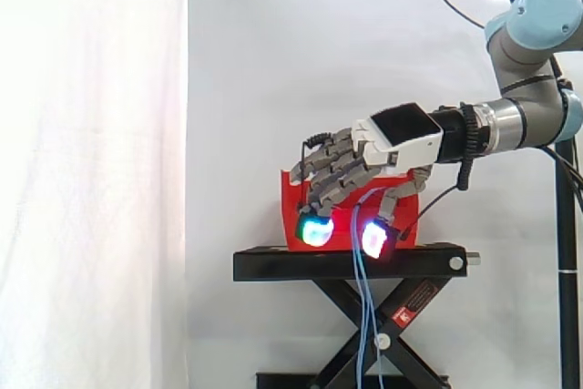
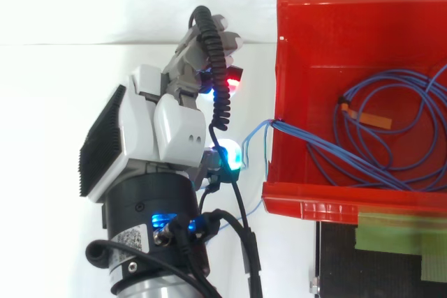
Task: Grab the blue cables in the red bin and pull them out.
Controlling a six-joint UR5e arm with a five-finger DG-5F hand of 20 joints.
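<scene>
The robot's hand (image 2: 157, 127) hangs just outside the red plastic bin (image 2: 314, 47), its fingers open on either side of the thin blue cables (image 2: 293, 132). The strands run out over the bin's side wall and dangle past the black scissor stand (image 1: 346, 263); the rest of the coil lies inside.

I see a black scissor stand (image 1: 351, 263) before a white curtain (image 1: 91, 170); a red label (image 1: 414, 302) marks its leg, green tape (image 2: 398, 234) crosses its top.

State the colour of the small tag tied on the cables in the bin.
Orange; the tag on the blue cables shows best in the top view.
</scene>
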